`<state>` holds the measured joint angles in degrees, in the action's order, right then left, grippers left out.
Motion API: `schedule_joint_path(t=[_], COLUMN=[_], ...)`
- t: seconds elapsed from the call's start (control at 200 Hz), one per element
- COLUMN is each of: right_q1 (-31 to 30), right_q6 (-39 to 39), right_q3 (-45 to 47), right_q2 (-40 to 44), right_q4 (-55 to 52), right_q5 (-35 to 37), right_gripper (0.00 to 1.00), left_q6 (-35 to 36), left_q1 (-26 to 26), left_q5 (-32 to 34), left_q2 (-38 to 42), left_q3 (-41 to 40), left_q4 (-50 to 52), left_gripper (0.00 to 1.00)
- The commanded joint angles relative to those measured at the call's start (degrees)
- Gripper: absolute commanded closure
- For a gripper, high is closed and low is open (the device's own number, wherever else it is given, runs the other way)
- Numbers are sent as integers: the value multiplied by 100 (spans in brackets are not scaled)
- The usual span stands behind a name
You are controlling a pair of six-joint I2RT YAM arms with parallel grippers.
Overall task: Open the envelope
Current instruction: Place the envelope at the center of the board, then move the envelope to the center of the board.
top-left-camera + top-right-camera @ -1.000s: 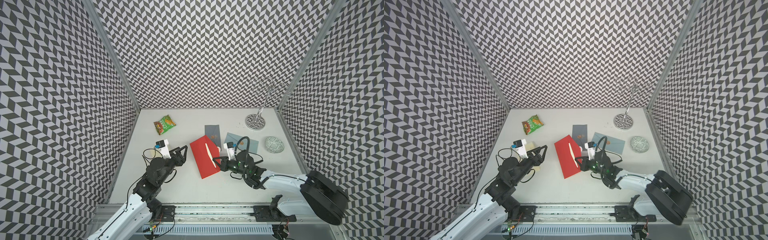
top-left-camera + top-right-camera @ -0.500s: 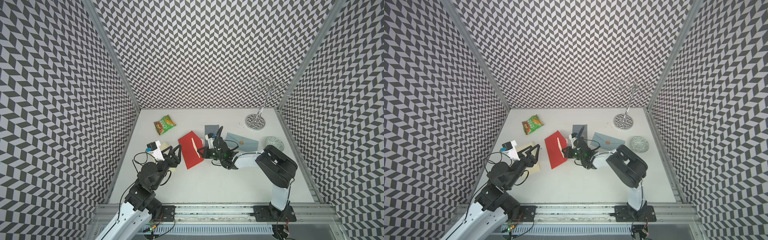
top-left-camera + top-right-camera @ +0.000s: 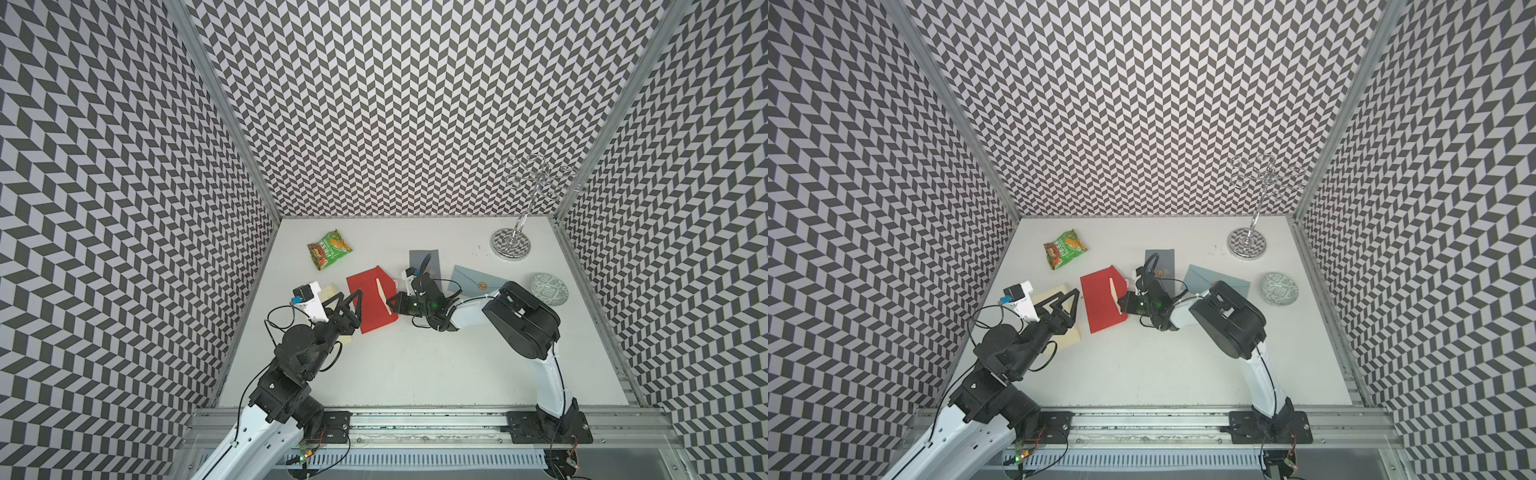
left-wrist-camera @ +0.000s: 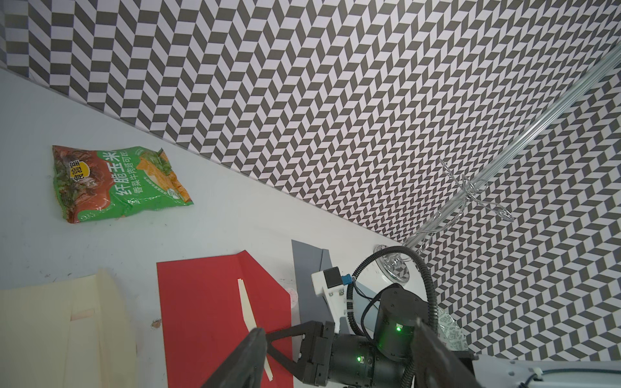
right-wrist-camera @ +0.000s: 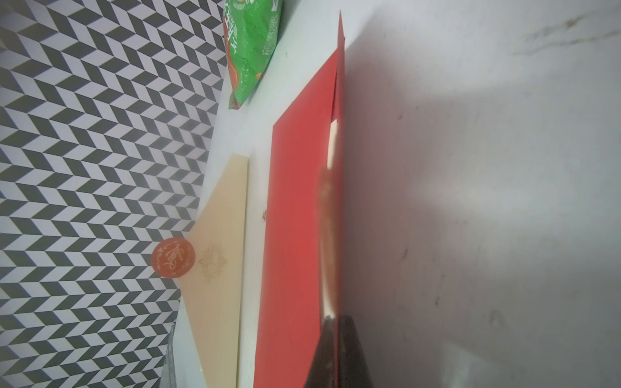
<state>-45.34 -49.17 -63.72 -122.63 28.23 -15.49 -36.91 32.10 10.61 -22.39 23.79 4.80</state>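
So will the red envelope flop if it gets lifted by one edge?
Probably a little: the red envelope looks thin, flat paper, so it may sag. It likely weighs little and could slide on the smooth table when pushed.

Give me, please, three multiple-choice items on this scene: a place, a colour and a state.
1. The cream envelope lies: A) at the left claw; B) beside the dish; C) on the snack bag.
2. The envelope at the right claw is: A) blue; B) red; C) green.
3. The left claw is: A) shut on the cream envelope; B) shut, empty; C) open.
Key: 1 A, that claw partly covers it in both top views; 2 B, the claw pinches the red envelope; 3 C, its jaws stand wide apart.
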Motion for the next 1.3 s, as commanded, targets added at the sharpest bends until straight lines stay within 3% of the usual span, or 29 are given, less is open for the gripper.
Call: schedule_joint_path(t=[0.0,0.2,0.275,0.561,0.616,0.821,0.976,1.292], right_q1=[-92,-164,-168,-160,-125,286,668,847], right_q6=[-11,64,129,884,1148,1340,1436,1515], right_q3=[-245,-485,-459,-28,79,507,397,-95], right_q2=[-206,-302,-193,1092,1348,1963,1642,1050], right_q4=[-66,-426,-477,-1130,-1184,-1682,-2019,-2268], right_q5=[-16,133,155,911,862,1710,1495,1368], right_gripper=[100,100,96,58,55,51,52,50], left_q6=[69,51,52,43,43,17,26,105], left_q1=[-43,-36,-36,-37,-37,-37,-37,-44], left_q5=[-76,-77,-77,-77,-77,-134,-200,-270], left_q2=[-1,16,24,9,7,-9,-97,-333], left_q3=[-22,-23,-26,-50,-67,-114,-118,-88], left_q4=[-59,-35,-35,-41,-50,-134,-163,-312], left_gripper=[29,28,28,28,28,28,28,21])
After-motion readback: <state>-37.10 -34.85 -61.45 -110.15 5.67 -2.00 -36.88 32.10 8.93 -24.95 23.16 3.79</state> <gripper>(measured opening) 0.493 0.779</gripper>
